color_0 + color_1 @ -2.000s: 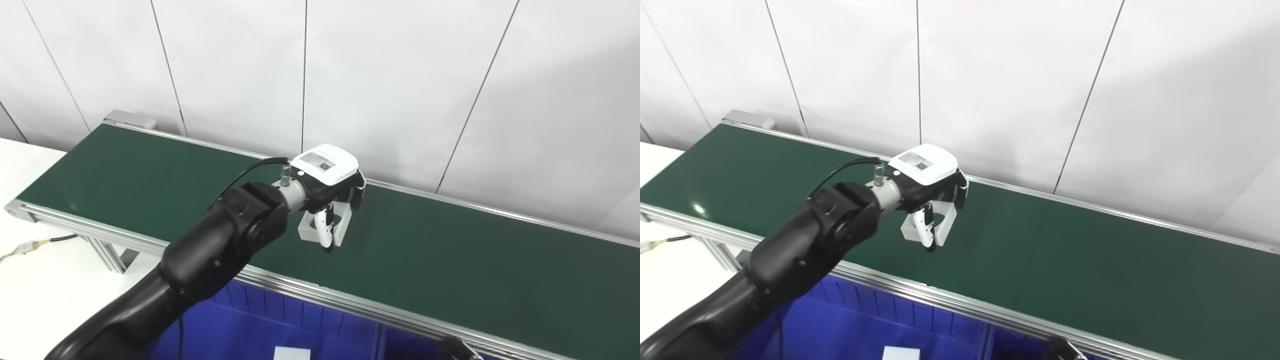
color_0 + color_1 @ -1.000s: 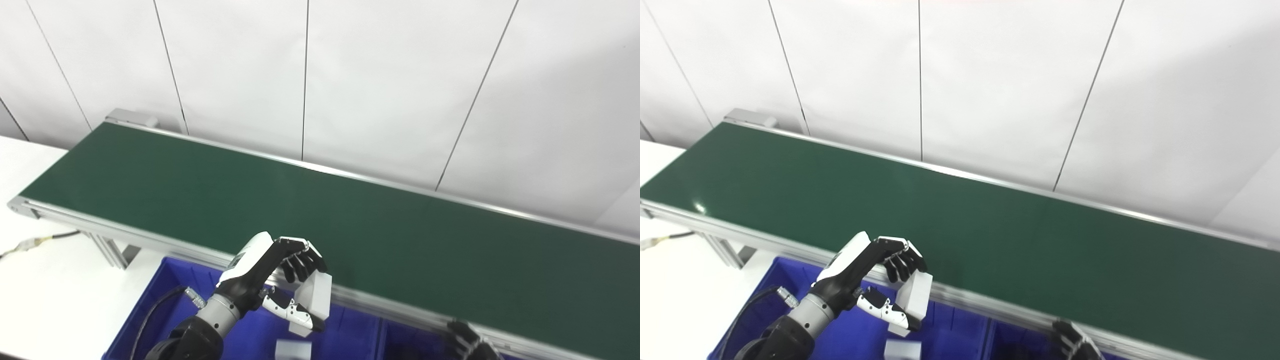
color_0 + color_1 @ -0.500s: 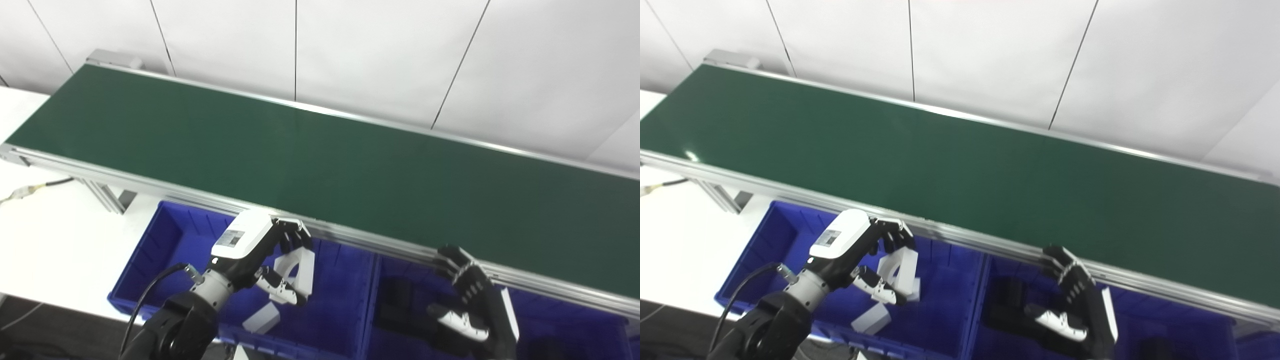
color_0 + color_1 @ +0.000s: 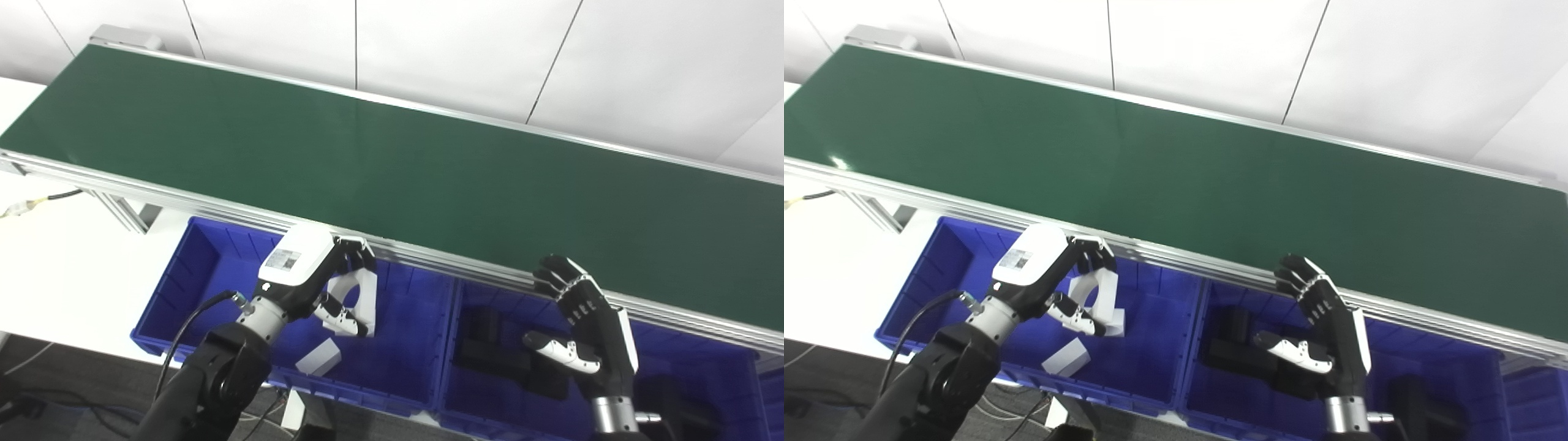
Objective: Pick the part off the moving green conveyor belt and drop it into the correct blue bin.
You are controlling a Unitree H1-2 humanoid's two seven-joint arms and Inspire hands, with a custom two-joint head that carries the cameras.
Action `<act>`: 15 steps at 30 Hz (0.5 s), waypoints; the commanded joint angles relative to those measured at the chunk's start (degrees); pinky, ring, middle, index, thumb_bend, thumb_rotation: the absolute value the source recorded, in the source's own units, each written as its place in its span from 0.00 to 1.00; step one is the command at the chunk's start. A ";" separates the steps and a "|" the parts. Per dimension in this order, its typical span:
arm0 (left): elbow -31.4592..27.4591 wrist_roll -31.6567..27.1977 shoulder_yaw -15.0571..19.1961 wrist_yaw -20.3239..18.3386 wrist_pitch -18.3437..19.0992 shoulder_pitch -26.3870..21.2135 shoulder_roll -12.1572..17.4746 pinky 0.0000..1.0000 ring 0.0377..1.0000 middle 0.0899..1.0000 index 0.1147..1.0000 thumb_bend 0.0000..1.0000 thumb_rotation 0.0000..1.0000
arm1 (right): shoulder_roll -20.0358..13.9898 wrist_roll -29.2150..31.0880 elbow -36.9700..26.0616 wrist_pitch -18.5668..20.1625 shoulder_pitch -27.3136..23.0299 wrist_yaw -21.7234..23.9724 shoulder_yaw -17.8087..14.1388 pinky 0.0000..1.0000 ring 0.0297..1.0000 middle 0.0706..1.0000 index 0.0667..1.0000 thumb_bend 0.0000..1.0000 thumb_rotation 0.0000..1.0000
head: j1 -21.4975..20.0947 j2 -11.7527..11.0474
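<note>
The left hand [image 4: 315, 278], white-backed with black fingers [image 4: 360, 252], reaches forward from a black forearm that enters at the bottom left. Its fingers curl down over the top of a white block-shaped part with a round hole [image 4: 357, 295], and its white-and-black thumb [image 4: 338, 319] presses from below, so the part sits between them. The right hand [image 4: 585, 327] rises upright from a metal wrist at the bottom right, fingers spread apart and thumb pointing left, apparently holding nothing.
</note>
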 commanded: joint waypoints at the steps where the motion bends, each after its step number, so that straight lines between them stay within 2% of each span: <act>1: -0.11 1.35 -0.07 2.33 -0.10 -1.22 -0.13 0.23 0.32 0.41 0.48 0.50 0.00 | -0.25 1.01 -1.60 -0.27 -0.14 -0.74 0.43 0.72 0.76 0.79 0.78 0.98 0.28 | 0.07 -0.07; 8: 2.49 6.01 -1.54 4.45 0.12 -2.02 0.08 0.26 0.32 0.39 0.48 0.50 0.00 | -0.60 1.53 -1.53 -0.38 -0.12 -1.57 1.49 0.73 0.77 0.79 0.77 0.99 0.28 | -0.10 -0.05; 15: 2.52 7.24 -1.95 3.55 1.79 -1.93 0.08 0.27 0.33 0.40 0.49 0.50 0.00 | -0.77 1.27 -1.25 -0.64 -0.12 -2.33 1.90 0.72 0.76 0.79 0.77 0.99 0.29 | -0.28 -0.39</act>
